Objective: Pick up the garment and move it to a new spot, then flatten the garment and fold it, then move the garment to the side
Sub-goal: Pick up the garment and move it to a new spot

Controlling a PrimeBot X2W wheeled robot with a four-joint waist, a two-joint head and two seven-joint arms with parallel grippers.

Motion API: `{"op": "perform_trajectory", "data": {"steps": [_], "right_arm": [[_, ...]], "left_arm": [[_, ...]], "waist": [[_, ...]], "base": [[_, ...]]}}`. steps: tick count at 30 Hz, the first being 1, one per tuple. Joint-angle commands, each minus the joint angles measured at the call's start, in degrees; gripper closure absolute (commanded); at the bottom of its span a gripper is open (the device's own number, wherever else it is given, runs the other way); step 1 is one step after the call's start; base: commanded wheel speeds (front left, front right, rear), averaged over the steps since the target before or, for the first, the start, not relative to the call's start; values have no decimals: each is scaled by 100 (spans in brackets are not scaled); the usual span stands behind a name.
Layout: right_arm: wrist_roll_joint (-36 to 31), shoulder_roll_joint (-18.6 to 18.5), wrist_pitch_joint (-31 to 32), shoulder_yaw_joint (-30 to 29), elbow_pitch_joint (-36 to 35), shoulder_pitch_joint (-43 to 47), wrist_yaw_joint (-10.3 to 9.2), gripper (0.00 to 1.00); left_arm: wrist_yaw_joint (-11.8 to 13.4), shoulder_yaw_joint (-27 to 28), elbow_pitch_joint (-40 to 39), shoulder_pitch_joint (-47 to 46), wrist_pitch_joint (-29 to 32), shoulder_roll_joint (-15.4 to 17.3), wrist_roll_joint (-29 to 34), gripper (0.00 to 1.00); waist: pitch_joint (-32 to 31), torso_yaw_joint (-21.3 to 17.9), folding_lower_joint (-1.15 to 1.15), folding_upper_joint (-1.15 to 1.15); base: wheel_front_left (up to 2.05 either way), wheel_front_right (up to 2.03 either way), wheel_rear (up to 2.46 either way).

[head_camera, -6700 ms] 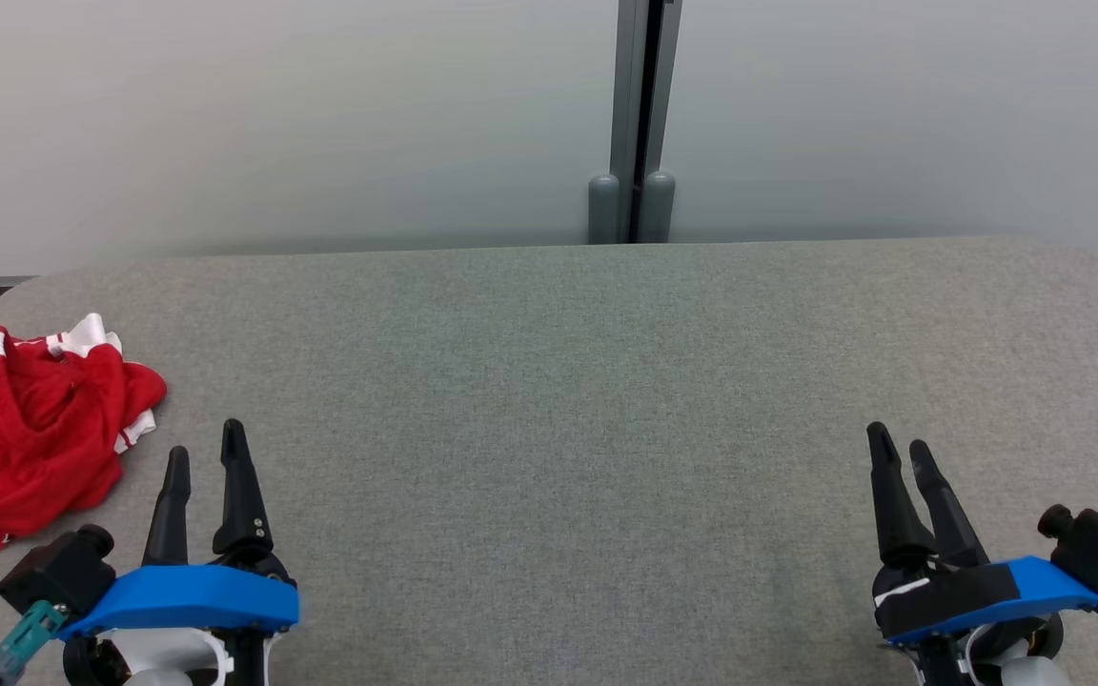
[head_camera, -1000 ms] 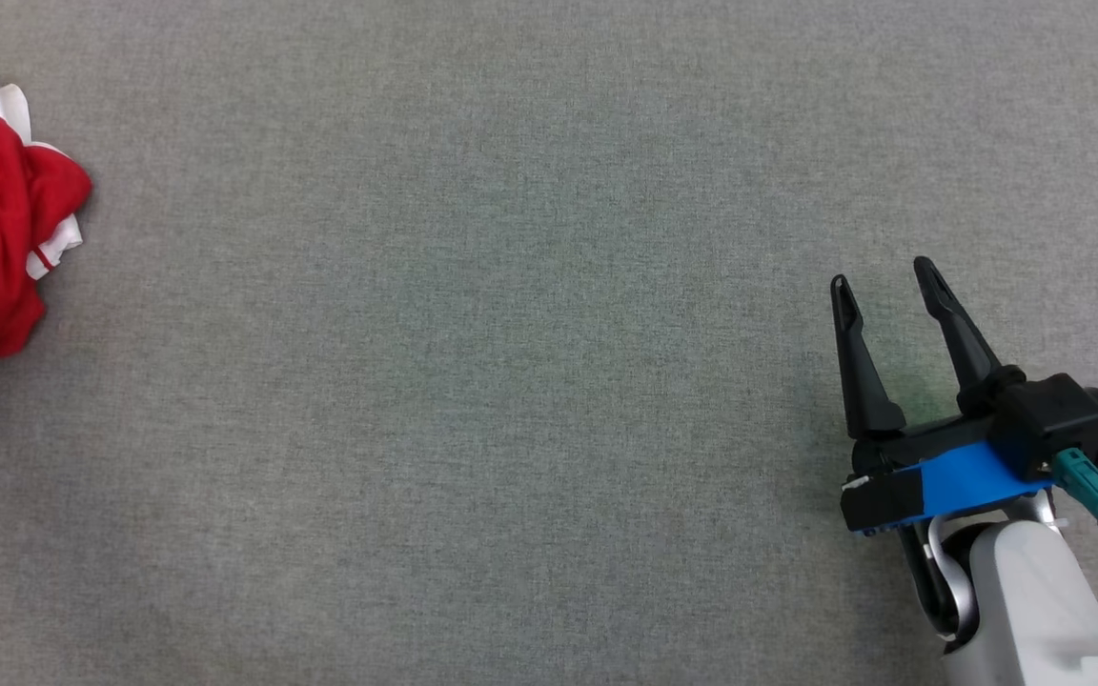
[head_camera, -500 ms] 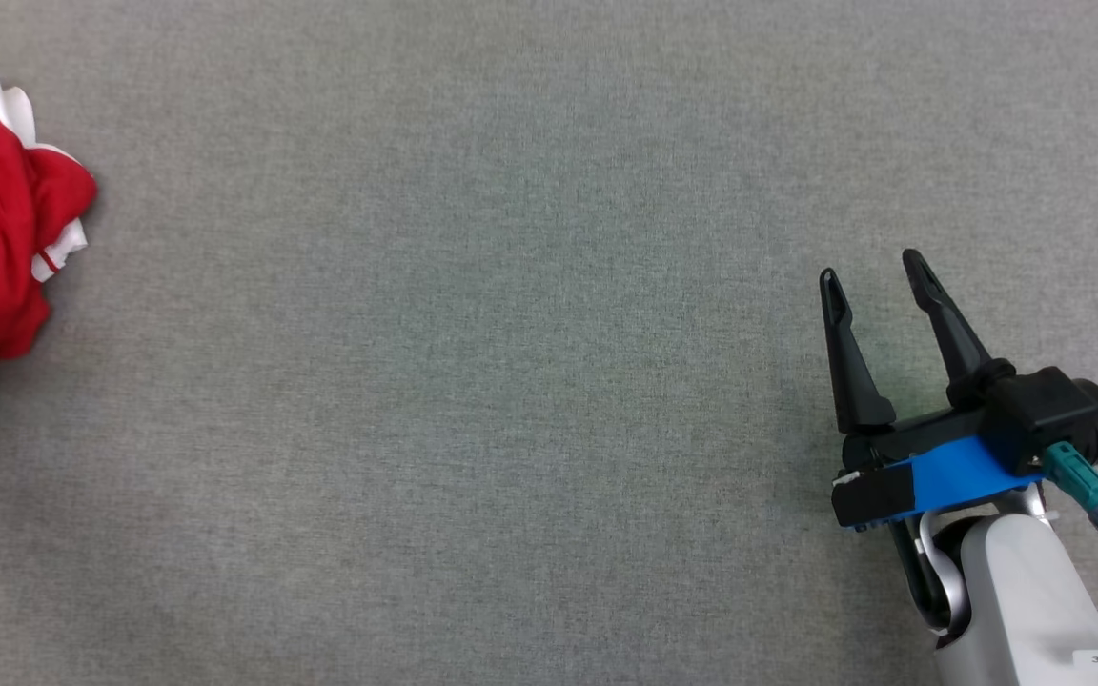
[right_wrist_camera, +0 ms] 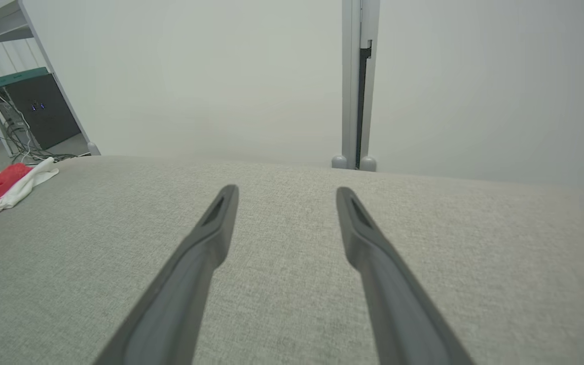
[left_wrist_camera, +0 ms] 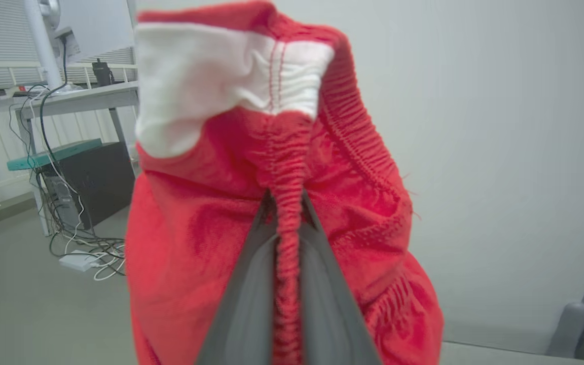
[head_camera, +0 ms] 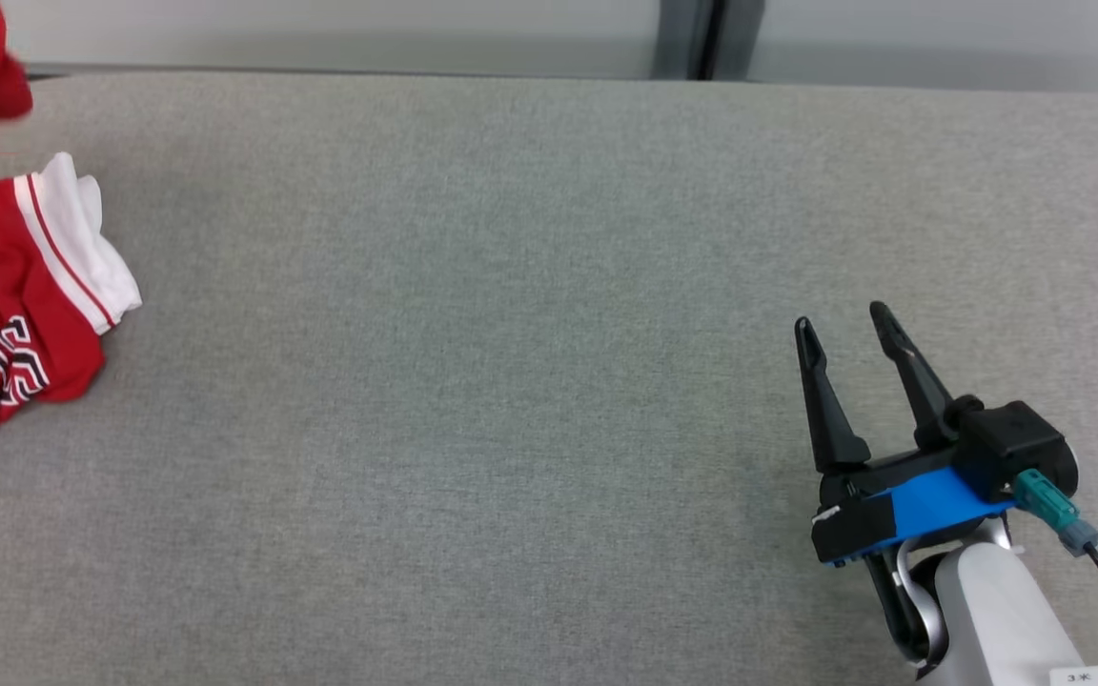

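Grey cloth covers the big table (head_camera: 530,400), which takes up most of the head view. Behind it is a pale wall (head_camera: 320,29) with a dark post (head_camera: 692,38) in it.

Next in size is the red garment (head_camera: 25,314). It has white bands and letters on it. It is at the far left side of the table, and part of it lies on the grey cloth. A bit more red shows higher up, in the top left corner of the head view.

The right gripper (head_camera: 841,315) is over the right side of the table, well apart from the garment. Its two dark fingers are spread apart with nothing between them.

The left gripper (left_wrist_camera: 286,200) is squeezed tight on a bunched red fold of the garment, just under a white band. The cloth hangs down behind both of its fingers.

Far behind, on the floor, are a black box (left_wrist_camera: 89,177) and a tangle of cables (left_wrist_camera: 84,243).
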Motion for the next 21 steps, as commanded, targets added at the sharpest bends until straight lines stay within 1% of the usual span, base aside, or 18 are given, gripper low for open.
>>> {"op": "perform_trajectory", "data": {"steps": [1,5,7,12,15,18,21], "right_arm": [[70,-31,-43,9,58,115,3,0],[209,-31,-92,52,170,172,3,0],[284,-31,-106,85,215,218,3,0],[455,-31,-121,146,284,232,2,0],[569,-29,-120,173,211,204,3,0],[708,-29,-119,233,128,168,3,0],[820,-29,-121,245,57,163,3,0]], "left_arm": [[-38,-73,-247,-144,-33,-56,54,100],[-43,-313,-1052,-312,-24,-237,163,100],[-46,-435,-1472,-400,80,-316,164,100],[-47,-786,-2527,-507,546,-524,152,100],[-47,-992,-3070,-566,872,-718,93,100],[-43,-1195,-3431,-605,1123,-895,71,100],[-42,-1437,-3578,-486,1247,-1108,75,100]], "waist": [[-174,-140,1,0],[-413,-373,1,0],[-503,-535,1,0],[-595,-1032,1,0],[-544,-1357,1,0],[-464,-1655,1,0],[-402,-1896,1,0]], "base": [[0,0,0],[0,0,0],[0,0,0],[0,0,0],[0,0,0],[0,0,0],[0,0,0]]}}
